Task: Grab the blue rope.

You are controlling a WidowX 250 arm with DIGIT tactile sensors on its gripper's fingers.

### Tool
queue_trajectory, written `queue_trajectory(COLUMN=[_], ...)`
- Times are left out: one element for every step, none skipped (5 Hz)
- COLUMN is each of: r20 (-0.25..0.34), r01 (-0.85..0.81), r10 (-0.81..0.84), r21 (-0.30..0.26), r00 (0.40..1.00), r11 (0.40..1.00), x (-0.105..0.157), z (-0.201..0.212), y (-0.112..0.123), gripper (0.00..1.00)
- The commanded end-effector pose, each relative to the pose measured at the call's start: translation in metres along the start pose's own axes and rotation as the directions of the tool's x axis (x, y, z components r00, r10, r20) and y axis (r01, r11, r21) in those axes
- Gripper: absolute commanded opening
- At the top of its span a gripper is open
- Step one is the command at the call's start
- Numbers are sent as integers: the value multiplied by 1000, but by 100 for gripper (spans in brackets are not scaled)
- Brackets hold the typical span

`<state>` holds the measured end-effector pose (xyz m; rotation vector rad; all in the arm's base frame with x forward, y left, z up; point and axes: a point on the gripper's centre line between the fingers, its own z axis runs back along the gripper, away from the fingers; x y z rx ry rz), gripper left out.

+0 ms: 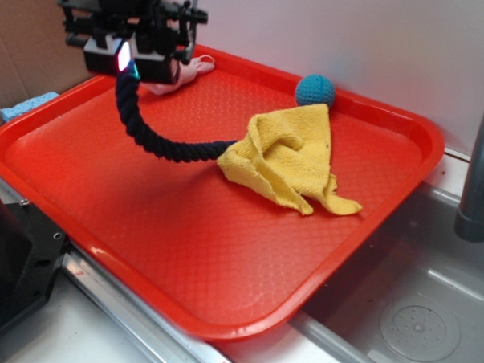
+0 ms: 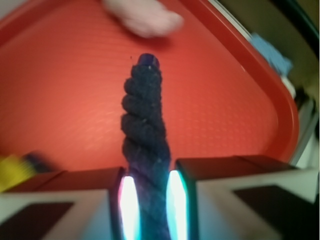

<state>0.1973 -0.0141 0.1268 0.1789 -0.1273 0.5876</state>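
The gripper (image 1: 128,57) hangs over the tray's (image 1: 128,225) far left corner, pinching the rope (image 1: 148,133) near one end; the wrist view shows its pads (image 2: 129,207) pressed against the rope (image 2: 145,130) on both sides. From there the rope arcs down to the tray and runs right under the yellow cloth (image 1: 287,155). It looks soft, light and limp, so a hold near the end leaves the rest dragging.

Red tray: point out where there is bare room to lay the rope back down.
The red tray is barest along its near half, in front of the blue rope and yellow cloth. The far edge is crowded: end effector, pale rag, teal ball.
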Motion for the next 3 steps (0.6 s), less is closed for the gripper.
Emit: queue_trajectory(r20=[62,48,49], r01=[310,319,300], r10=[-304,-317,-296], r21=[-207,-239,-186], r00=[951,947,954], r11=[928,917,936], x=[0,5,7], z=[62,71,71], y=[8,15,17], gripper=[0,0,0])
